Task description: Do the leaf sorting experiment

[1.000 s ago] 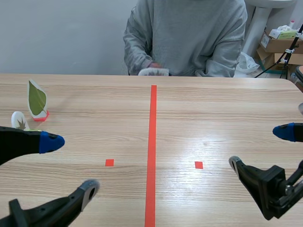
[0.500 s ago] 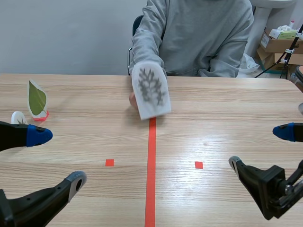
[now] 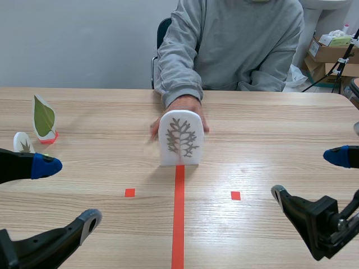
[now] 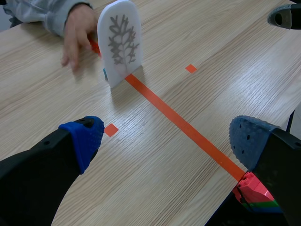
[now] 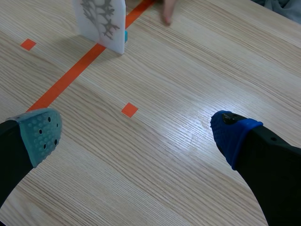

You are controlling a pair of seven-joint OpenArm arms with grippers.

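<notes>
A white leaf card (image 3: 180, 138) stands upright on the red centre line in the middle of the counter (image 3: 269, 129). A person's hand (image 3: 180, 105) sits close behind it and blocks any approach from the far side. Bare wood runs from both arms' jaws, each pair spread wide, up to the card's front and flanks. At the far left, a green leaf card (image 3: 44, 119) and a small card (image 3: 23, 142) stand just beyond the left jaws.

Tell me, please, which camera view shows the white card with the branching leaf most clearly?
The scene view: the leaf card stands upright facing the camera, whole and unobstructed. The left wrist view shows it whole but slanted; the right wrist view cuts off its top.
</notes>
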